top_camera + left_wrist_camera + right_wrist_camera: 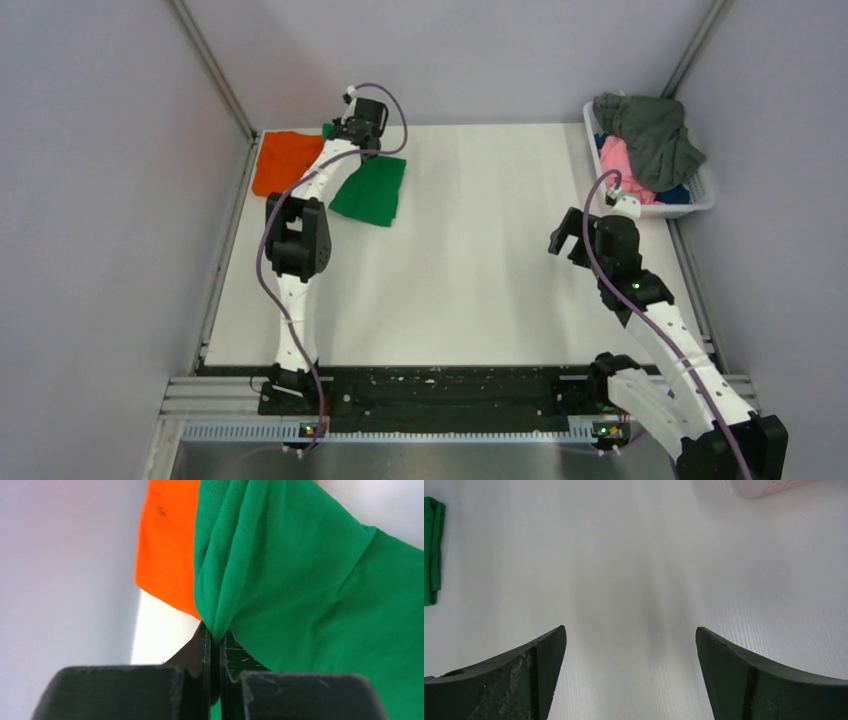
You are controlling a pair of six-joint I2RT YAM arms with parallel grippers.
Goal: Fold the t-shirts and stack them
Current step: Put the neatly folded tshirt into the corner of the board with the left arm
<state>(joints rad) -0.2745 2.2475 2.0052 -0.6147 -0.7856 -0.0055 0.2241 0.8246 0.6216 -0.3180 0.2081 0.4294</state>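
Between left tool (pixel 215 638) jaws, green t-shirt (pixel 310 610)

The green t-shirt (pixel 370 190) was folded into a compact rectangle. One edge was gathered into a bunched ridge, pinched between the closed jaws of the left tool (pixel 216 636), and the rest draped away from that tool down to the worktop (pixel 480 250). The orange t-shirt (pixel 285 160) lay folded flat just left of the same tool, partly behind the green cloth in the wrist view. Beyond the wide-open right tool (pixel 630 630) and to its right, a crumpled grey t-shirt (pixel 655 135) was heaped over a pink t-shirt (pixel 622 160) and a blue t-shirt (pixel 682 192).
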